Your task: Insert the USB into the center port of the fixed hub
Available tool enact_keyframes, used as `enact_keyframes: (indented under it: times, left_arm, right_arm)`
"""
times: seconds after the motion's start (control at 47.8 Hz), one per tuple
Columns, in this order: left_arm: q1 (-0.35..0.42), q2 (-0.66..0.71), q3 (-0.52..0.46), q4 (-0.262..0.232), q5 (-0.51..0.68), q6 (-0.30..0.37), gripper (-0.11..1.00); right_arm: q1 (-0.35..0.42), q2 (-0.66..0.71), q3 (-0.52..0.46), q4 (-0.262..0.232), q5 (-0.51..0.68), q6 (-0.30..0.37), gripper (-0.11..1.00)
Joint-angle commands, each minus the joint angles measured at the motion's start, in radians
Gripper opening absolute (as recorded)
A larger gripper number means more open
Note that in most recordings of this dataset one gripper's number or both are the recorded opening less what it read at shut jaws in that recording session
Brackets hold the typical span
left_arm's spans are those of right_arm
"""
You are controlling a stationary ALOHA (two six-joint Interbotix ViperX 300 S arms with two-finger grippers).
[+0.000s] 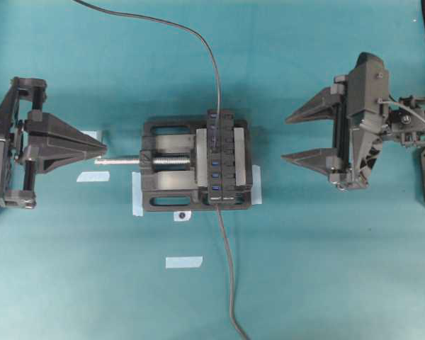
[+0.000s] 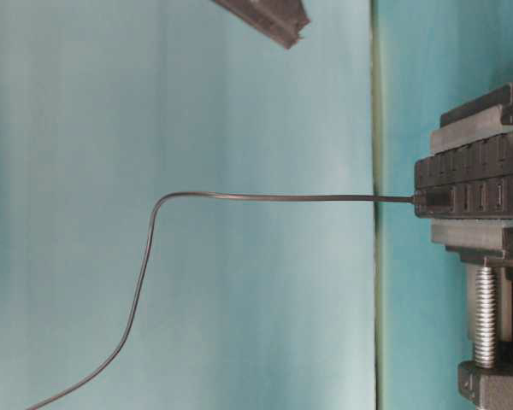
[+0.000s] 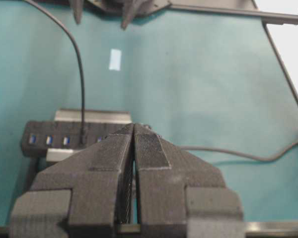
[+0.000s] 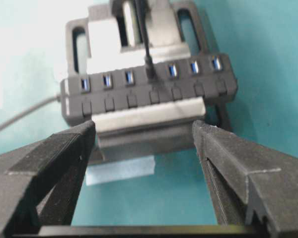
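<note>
USB point(image 4: 150, 69) sits in center port, mid-frame, of hub point(image 4: 139, 101); right gripper point(image 4: 145, 130) spread wide, empty; left gripper point(image 3: 134, 130) pressed together; risk: cable point(image 1: 211, 53) tug could unseat plug.

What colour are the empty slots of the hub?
Blue. The empty slots of the black fixed hub show best in the right wrist view.

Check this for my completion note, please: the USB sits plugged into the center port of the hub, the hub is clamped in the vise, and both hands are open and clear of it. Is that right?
One detail is wrong: only the right hand is open. The left wrist view shows the left hand shut, fingers pressed together. The rest stands: the USB sits in the center port of the hub, clamped in the vise, both hands clear.
</note>
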Motion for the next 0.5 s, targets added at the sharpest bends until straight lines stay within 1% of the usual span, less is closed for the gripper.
enact_keyframes:
  times: [0.0, 0.482]
  left_arm:
    - [0.002, 0.0, -0.009, 0.003, -0.006, 0.003, 0.0]
    - [0.008, -0.002, -0.002, 0.002, -0.008, 0.008, 0.0]
  right_arm:
    - [0.003, -0.011, -0.008, -0.002, -0.021, 0.0, 0.84]
    - [0.003, -0.012, 0.003, -0.002, -0.026, 0.002, 0.84]
